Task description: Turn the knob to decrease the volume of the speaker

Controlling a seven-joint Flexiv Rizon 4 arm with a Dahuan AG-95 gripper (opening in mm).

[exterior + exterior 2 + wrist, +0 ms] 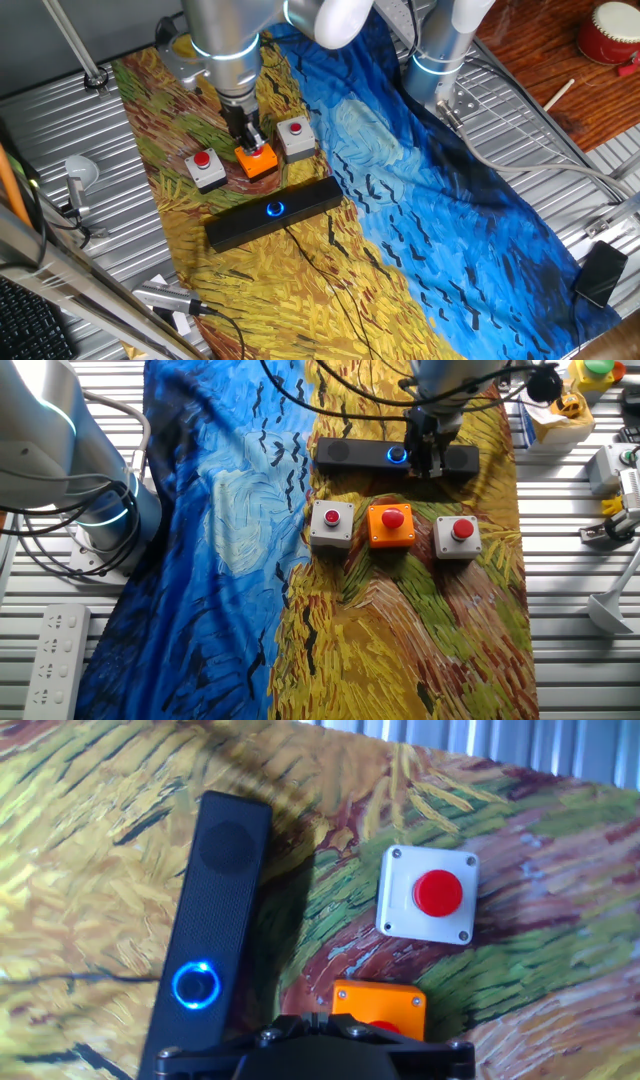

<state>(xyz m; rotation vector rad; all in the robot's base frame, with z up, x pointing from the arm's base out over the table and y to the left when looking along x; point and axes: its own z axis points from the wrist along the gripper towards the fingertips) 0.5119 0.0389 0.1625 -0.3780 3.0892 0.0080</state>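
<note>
Glowing blue-ringed knob [196, 986] centred on slim black speaker [213, 910], untouched

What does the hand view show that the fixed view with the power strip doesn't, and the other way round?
Only the hand view shows the speaker grille close up, with no arm in front of it. Only the fixed view with the power strip shows all three button boxes, including the second grey button box, the blue half of the cloth, and the arm with its hand above the speaker. Both show the knob glowing blue, the orange box and the grey button box beside it.
</note>
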